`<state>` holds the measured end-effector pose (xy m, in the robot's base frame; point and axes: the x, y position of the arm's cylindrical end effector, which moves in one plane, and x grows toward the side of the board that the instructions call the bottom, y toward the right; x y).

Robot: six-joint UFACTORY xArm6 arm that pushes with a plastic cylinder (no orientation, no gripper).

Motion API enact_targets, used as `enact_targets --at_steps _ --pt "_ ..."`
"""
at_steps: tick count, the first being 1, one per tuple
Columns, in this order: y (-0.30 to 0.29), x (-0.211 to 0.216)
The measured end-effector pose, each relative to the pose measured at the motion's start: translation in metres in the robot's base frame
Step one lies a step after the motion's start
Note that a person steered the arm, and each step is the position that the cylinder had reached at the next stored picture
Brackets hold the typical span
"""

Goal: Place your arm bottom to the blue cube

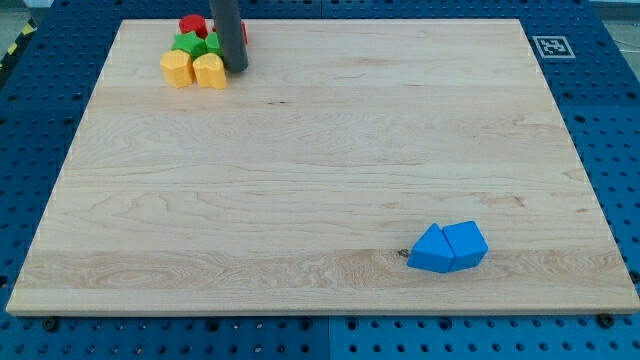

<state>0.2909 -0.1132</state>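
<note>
Blue cube (465, 243), judged light and rigid, lay touching a blue wedge (432, 250). My tip (236, 68) carried nothing, beside the yellow blocks (194, 70); no hold was required.

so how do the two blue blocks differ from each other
The blue cube shows squarish faces, while the blue triangular block narrows to a point toward the view's top. The cube sits on the view's right of the pair, the triangular block on the left, nearer the board's bottom edge. Both are the same blue, touch each other, and lie far from my tip, which is up by the yellow blocks.
</note>
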Motion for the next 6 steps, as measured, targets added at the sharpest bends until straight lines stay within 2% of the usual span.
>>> enact_targets --at_steps 1,4,5,6 --pt "0.029 0.025" --pt "0.069 0.224" --pt "0.116 0.279" --pt "0.189 0.304"
